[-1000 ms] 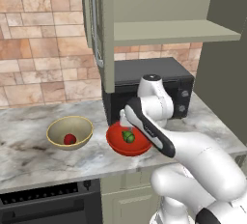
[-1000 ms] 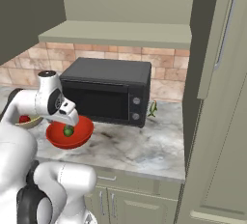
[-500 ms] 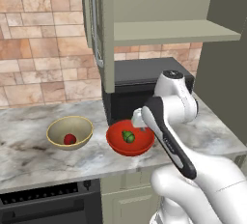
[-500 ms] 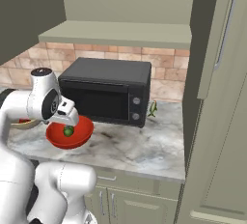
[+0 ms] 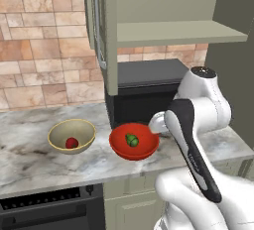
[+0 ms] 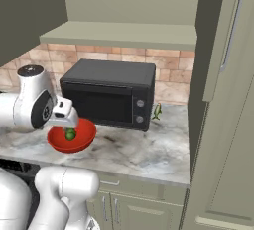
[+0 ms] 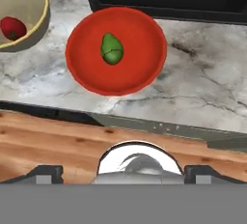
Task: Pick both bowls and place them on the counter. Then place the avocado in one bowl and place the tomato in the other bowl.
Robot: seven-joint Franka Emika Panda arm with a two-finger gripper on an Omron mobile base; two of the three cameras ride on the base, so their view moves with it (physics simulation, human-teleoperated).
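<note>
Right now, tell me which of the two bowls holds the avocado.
The shallow glossy red bowl, next to the black microwave, holds the green avocado. The deeper tan-olive bowl with the pale yellow rim holds the red tomato instead.

The avocado (image 6: 70,134) lay inside the red bowl (image 6: 74,142) on the marble table (image 6: 134,149), just in front of the black microwave (image 6: 109,92), beside the white arm (image 6: 30,107).

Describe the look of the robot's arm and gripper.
The arm is glossy white with rounded, bulbous segments, a long black panel along one link and a dark grey cap on the top joint. The gripper has small dark, blocky jaws. No cables show.
</note>
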